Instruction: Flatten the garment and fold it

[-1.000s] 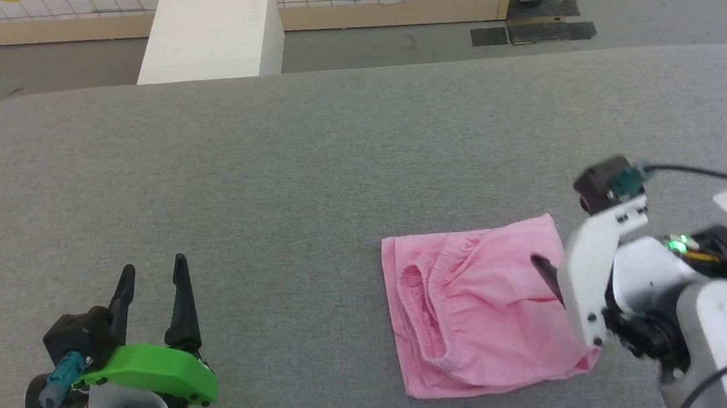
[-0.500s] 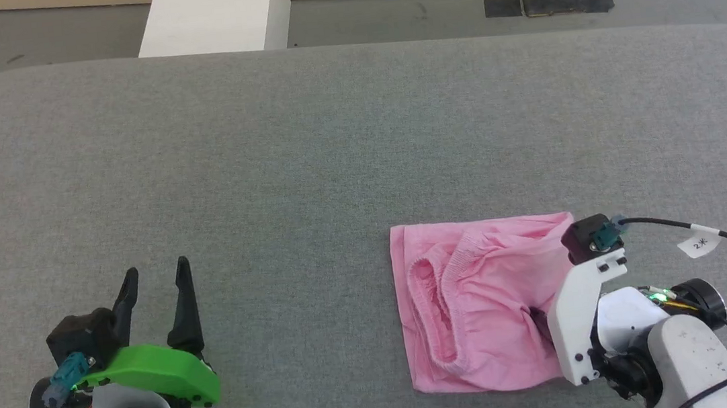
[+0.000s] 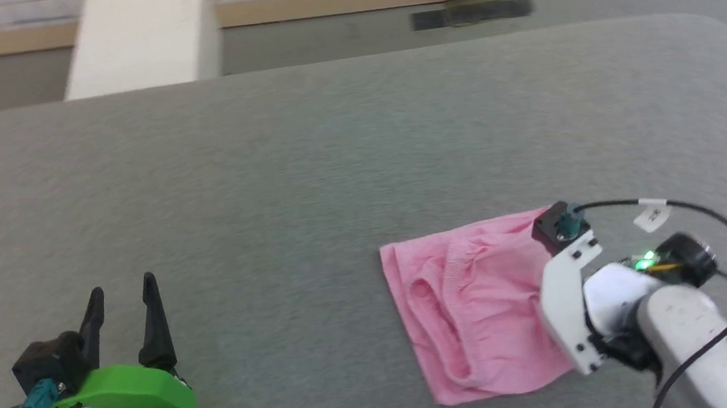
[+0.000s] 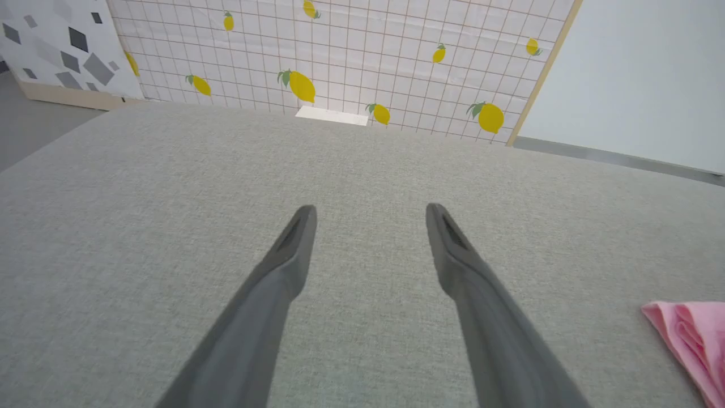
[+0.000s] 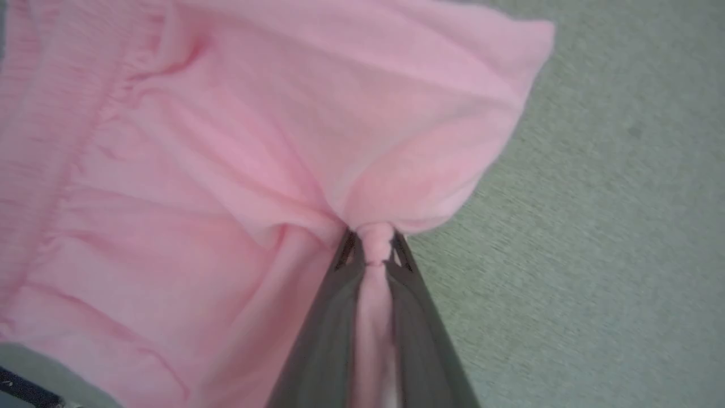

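Observation:
The garment (image 3: 476,307), a crumpled light pink piece with its gathered waistband (image 3: 438,304) toward the left, lies on the grey table (image 3: 304,156) at the lower right of the head view. In the right wrist view my right gripper (image 5: 374,241) is shut on a pinched fold near the garment's (image 5: 226,141) right edge. From the head view its fingers are hidden under the white right wrist (image 3: 577,310). My left gripper (image 3: 121,293) is open at the lower left, well apart from the cloth, with nothing between its fingers (image 4: 294,243). A corner of the garment (image 4: 688,340) shows at the left wrist view's lower right.
A white box (image 3: 137,45) stands on the floor beyond the table's far edge, with a wood-framed panel behind it and black tape (image 3: 472,13) on the floor. A lemon-patterned grid panel (image 4: 340,51) stands past the table. The table's right corner (image 3: 724,37) is rounded.
The head camera has shifted. My right gripper has come down onto the garment's right side and shut on a fold of it. The left gripper has stayed open.

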